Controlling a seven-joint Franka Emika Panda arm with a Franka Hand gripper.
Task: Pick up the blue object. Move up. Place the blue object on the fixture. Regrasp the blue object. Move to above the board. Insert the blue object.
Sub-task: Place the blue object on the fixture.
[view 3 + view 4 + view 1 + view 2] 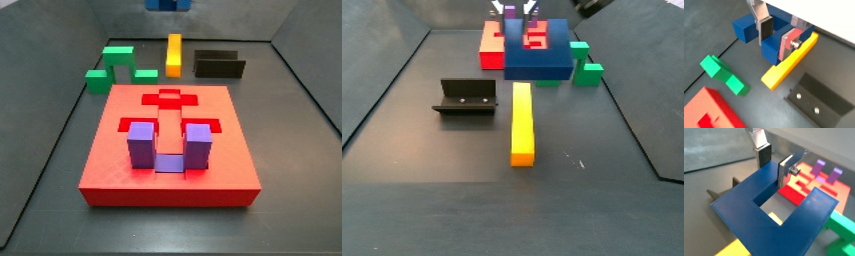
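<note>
My gripper [777,36] was clamped on the blue object [763,36], held up off the floor. My two flat silver fingers [785,169], each faced with a dark pad, pinched one arm of the block between them, as both wrist views showed. In a wrist view the blue object [777,210] filled most of the picture: a deep, matte blue U with square-cut edges, flat faces and a rectangular notch opening between its two prongs. Its surface looked smooth and plain, like moulded plastic. In a side view it [537,60] hung in front of the board [493,40], with my gripper [516,12] above it at the top edge; in a side view only a sliver of blue [168,4] showed at the top of the frame.

Below lay the yellow bar [521,122], a long, straight, flat-sided stick on the dark grey floor [422,170]. Beside it stood the fixture [466,98], a black U-shaped bracket with two small screw heads in its base plate. The green block [118,67] was a bright stepped U lying near the far end of the board [147,170]. That board was a broad red slab with cross-shaped and U-shaped recesses cut into its top, and a lighter purple U-shaped block [168,145] sat in one recess with its prongs standing upright.
</note>
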